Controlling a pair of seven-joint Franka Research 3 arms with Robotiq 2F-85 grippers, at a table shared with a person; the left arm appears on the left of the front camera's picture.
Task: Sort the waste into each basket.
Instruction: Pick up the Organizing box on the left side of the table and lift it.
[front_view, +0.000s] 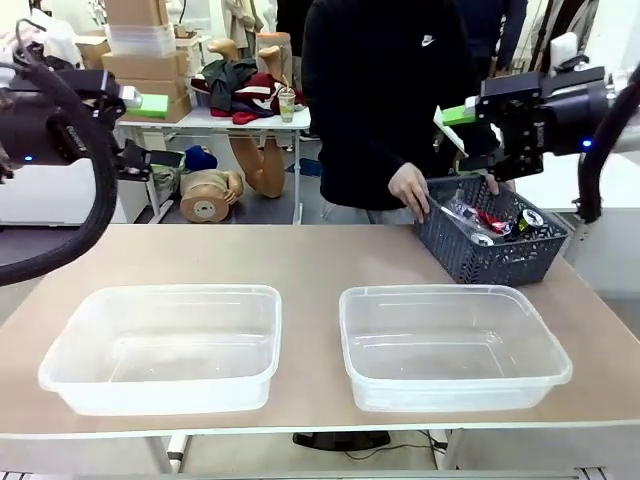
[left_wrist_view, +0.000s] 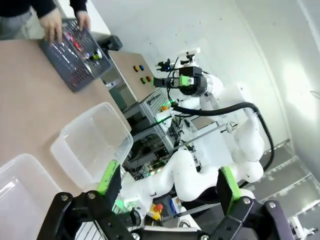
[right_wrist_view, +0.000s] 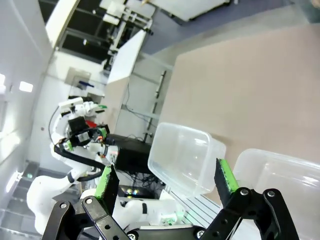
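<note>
While left tub (front_view: 160, 293) and right tub (front_view: 445, 292) lie bare, progress: nothing is sorted.
Waste (front_view: 497, 222): kept in dark basket (front_view: 480, 262), far right on worktop (front_view: 300, 255).
Pincers: left pincer (left_wrist_view: 167, 175) and right pincer (right_wrist_view: 165, 175) are held wide, nothing gripped.

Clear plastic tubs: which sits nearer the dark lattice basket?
The clear rectangular plastic tub on the robot's right, just before the dark blue-grey lattice-sided basket; the other tub lies far left.

On my worktop (front_view: 300, 262) sit the first clear tub (front_view: 170, 292) at seven o'clock, the second clear tub (front_view: 440, 291) at five, a dark lattice basket (front_view: 490, 264) at two.
</note>
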